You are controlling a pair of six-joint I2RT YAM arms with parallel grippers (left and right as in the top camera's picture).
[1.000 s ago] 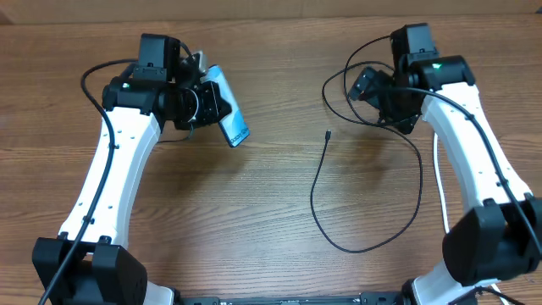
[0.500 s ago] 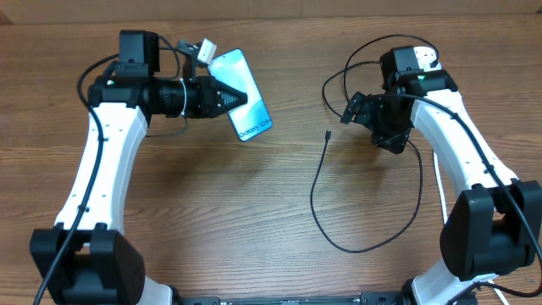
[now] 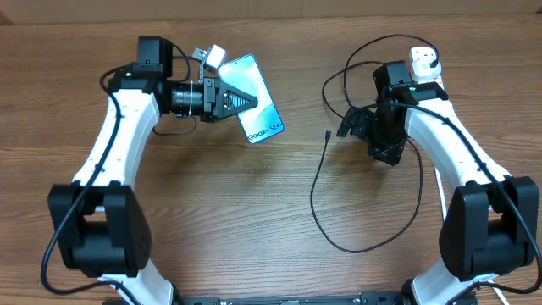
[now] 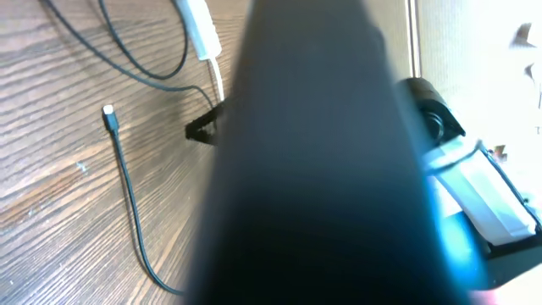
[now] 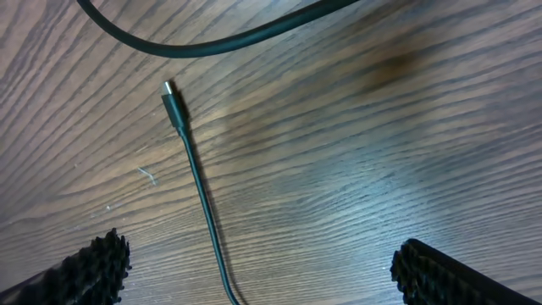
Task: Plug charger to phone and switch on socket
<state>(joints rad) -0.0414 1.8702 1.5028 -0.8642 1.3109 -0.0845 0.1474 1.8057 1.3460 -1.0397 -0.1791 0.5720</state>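
Moved since before: the left arm has swung the phone in toward the centre and turned its screen upward. The right arm has come down from the far edge toward the cable end, uncovering the socket.
Overhead, left gripper (image 3: pixel 244 100): clamped on the phone (image 3: pixel 264 117), which is held off the table with its long axis slanting from far-left to near-right.
Overhead, right gripper (image 3: pixel 351 125): jaws spread wide with nothing between them, low over the table (image 3: pixel 212 220).
Overhead, charger (image 3: pixel 313 199): lies slack on the table in a long loop. Its connector tip (image 3: pixel 328 134) is just beside the right gripper, on its inner side, and well apart from the phone.
Overhead, tip axis: runs near to far, with the tip end pointing toward the far edge.
Overhead, nearer arm: the right one, clearly; the left is occupied with the phone.
Overhead, socket (image 3: pixel 426 61): white, at the far right behind the right arm; its markings are too small to read.
Overhead, writing: "Galaxy S24+" on the cyan screen.
Left wrist: a dark blurred mass fills the middle, and I cannot tell whether it is a finger or the phone's edge. The connector tip (image 4: pixel 107 111) shows on the table beyond, and nothing is legible.
Right wrist: the fingers (image 5: pixel 93 267) stand wide at the two lower corners. The connector tip (image 5: pixel 171 96) lies ahead of them, nearer the finger at frame left, with its cable running back between them; no print is visible.
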